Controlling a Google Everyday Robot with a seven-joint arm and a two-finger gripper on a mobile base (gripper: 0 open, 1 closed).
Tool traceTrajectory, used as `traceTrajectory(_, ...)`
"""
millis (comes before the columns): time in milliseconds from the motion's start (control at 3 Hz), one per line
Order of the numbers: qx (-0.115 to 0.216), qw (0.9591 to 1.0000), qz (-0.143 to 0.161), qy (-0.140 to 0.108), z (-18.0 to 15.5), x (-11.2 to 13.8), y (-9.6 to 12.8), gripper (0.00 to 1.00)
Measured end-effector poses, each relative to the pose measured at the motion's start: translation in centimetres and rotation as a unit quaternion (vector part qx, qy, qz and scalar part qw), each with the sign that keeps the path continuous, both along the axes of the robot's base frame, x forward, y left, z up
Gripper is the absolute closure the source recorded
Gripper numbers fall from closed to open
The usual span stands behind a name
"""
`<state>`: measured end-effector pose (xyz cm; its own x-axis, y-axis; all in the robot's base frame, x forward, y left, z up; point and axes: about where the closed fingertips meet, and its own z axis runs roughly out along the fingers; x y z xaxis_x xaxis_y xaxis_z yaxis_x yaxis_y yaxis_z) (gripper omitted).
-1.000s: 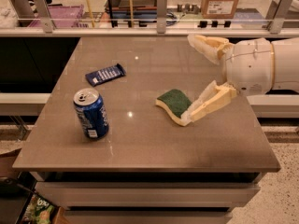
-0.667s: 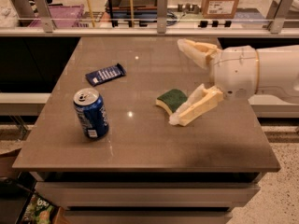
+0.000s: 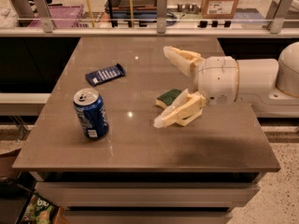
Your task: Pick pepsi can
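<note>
You have the small blue aluminium pepsi can [image 3: 91, 113] standing upright at the lower left of the frame, on the front-left part of the grey-brown tabletop [image 3: 140, 148]. Its silver top and pull tab face up, and white markings show on its side.

Your cream-coloured two-finger gripper [image 3: 161, 87] sits just right of centre, over the table, at the end of the white arm [image 3: 247, 80] that reaches in from the right edge of the frame. Its fingers are spread wide and hold nothing. The upper finger [image 3: 182, 59] points toward the upper left, and the lower one slants down toward the lower left. The gripper is well apart from the can, with bare tabletop between them.

A green-and-yellow sponge [image 3: 167, 97] lies flat on the table beneath the lower finger, partly covered by it; you cannot tell whether they touch. A flat dark-blue snack bar wrapper [image 3: 105, 74] lies above the can in the frame, apart from it.
</note>
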<state>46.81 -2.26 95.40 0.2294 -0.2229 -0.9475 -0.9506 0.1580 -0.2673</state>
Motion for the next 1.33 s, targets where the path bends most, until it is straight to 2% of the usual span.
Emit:
traceTrajectory(333, 0.001, 1.0000, 0.001, 0.000, 0.0, 0.0, 0.1, 0.00)
traceTrajectory(667, 0.001, 0.9998, 0.014, 0.017, -0.2, 0.1, 0.8, 0.00)
traceTrajectory(1000, 0.010, 0.9984, 0.030, 0.048, -1.3, 0.0, 2.3, 0.00)
traceTrajectory(1333, 0.015, 0.9969, 0.040, 0.066, -2.2, -0.2, 3.6, 0.00)
